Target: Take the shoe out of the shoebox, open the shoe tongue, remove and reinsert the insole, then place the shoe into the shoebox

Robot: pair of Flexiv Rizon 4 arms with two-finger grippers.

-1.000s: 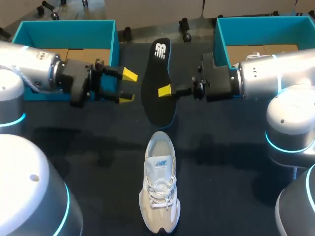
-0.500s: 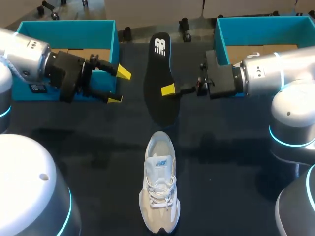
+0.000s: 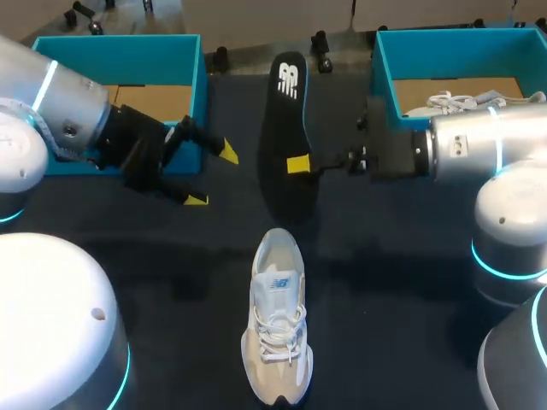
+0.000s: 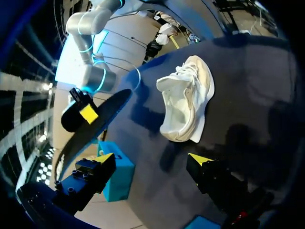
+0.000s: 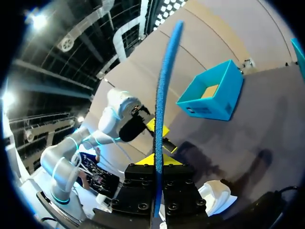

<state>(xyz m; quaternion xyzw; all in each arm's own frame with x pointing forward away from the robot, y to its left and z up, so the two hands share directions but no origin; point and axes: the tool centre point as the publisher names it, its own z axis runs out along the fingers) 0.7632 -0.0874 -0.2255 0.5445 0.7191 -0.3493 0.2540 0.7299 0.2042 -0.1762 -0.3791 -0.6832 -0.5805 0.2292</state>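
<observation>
A beige and white shoe lies on the dark table, toe toward the front edge. Above the table, behind the shoe, hangs the black insole, with my right gripper shut on its edge. My left gripper stands open and empty to the insole's left, apart from it. In the left wrist view the open left gripper faces the shoe, with the insole off to one side. In the right wrist view the insole stands edge-on, clamped in the right gripper.
A teal shoebox stands at the back left, behind my left arm. A second teal box at the back right holds something white with laces. Bare table lies on both sides of the shoe.
My left gripper has opened wider and drawn back to the left, away from the insole. The right gripper has carried the insole slightly to the right. The shoe has not moved.
</observation>
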